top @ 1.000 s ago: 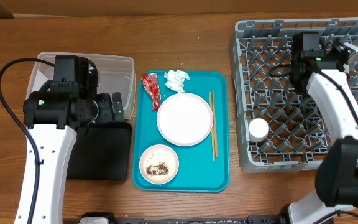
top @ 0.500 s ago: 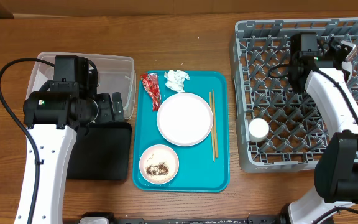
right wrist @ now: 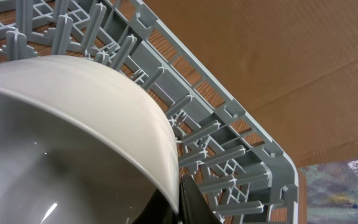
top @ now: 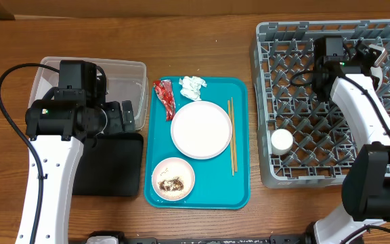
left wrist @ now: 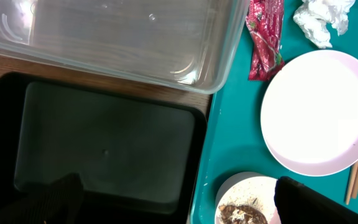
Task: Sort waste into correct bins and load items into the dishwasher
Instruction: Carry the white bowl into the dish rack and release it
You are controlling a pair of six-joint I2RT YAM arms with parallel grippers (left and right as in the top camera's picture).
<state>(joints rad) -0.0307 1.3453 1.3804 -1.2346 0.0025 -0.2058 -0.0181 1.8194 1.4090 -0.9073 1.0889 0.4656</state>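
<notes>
My right gripper (top: 371, 54) is shut on the rim of a white bowl (right wrist: 73, 137) and holds it on edge among the pegs at the back right of the grey dish rack (top: 296, 102); one finger (right wrist: 190, 200) presses the rim. A white cup (top: 282, 140) stands in the rack. My left gripper (top: 124, 116) is open and empty over the black tray (left wrist: 104, 143), beside the clear tub (left wrist: 117, 43). On the teal tray (top: 239, 193) lie the plate (top: 202, 129), a bowl with rice and scraps (top: 173, 179), chopsticks (top: 232, 135), the red wrapper (top: 164, 98) and the tissue (top: 193, 86).
The left wrist view also shows the wrapper (left wrist: 265, 37), the tissue (left wrist: 322, 18), the plate (left wrist: 319, 112) and the scrap bowl (left wrist: 247, 199). Rack pegs (right wrist: 216, 137) crowd round the held bowl. Bare wooden table lies behind the teal tray.
My right gripper has stayed nearly in place with the bowl over the back of the rack. The left arm has not moved.
</notes>
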